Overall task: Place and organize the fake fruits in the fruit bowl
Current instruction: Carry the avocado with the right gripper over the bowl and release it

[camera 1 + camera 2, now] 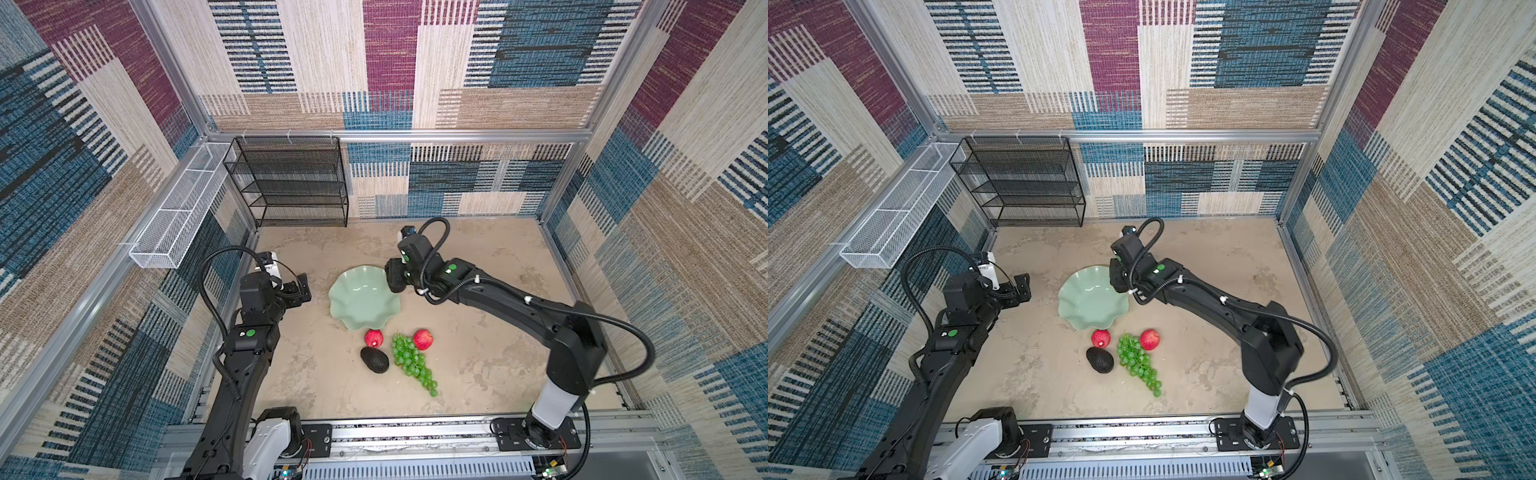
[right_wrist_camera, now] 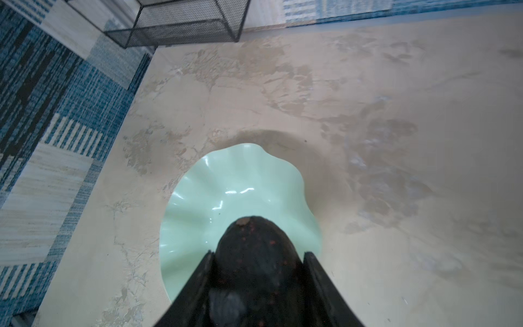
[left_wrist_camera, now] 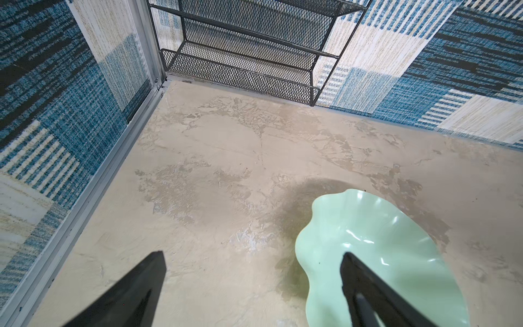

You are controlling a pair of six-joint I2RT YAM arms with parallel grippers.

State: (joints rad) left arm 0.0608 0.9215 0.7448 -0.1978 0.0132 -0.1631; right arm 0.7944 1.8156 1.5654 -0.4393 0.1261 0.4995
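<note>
**Right fingers (image 2: pixel 198 283) clamp an avocado above the bowl**

The held avocado (image 2: pixel 254 249) runs its long axis straight out from the right fingers. Its tip is over the basin of the fruit bowl (image 2: pixel 195 195), which lies ahead and below. A release here would, I judge, land it inside, near the rim on that arm's side. The left fingers (image 3: pixel 133 291) stand wide and empty beside the opposite rim.

Only a top view shows the rest on the counter (image 1: pixel 498 353), near the bowl: a second avocado (image 1: pixel 374 360), a pomegranate, an apple and the grapes (image 1: pixel 411 365). There the wrist hides the grip.
</note>
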